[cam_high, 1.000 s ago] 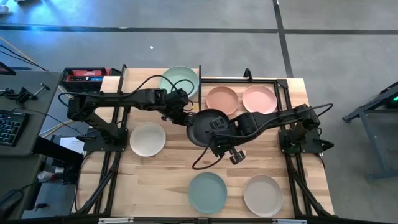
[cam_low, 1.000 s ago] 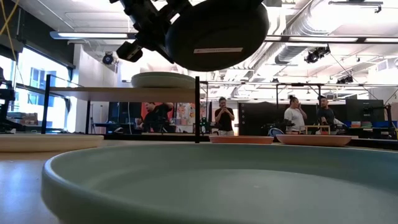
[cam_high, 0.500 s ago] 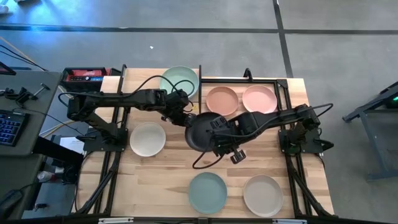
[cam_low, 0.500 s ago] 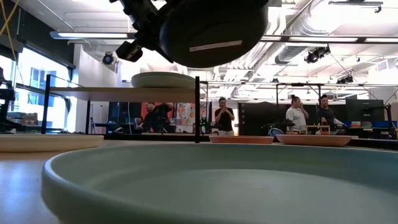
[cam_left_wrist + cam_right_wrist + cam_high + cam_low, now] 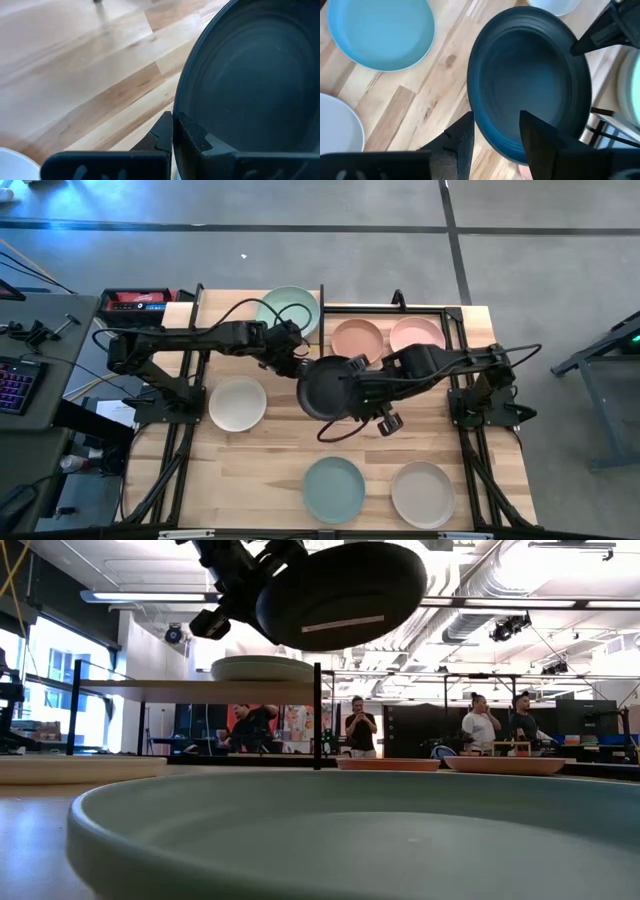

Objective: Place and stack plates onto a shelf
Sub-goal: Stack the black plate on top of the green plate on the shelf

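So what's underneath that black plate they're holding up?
Bare wooden tabletop. The black plate hangs in the air, pinched at its rim by the left gripper, with the right gripper open above it, clear of its edge. The spot directly below the plate is hidden by it.

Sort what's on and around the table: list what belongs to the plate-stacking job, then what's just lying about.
Job:
black plate, held off the table by left hand, shut on its rim
right hand, open above the plate, clear of its rim
green plate on shelf
white plate, salmon plate, pink plate, teal plate, beige plate

Lying about:
red box
keyboard
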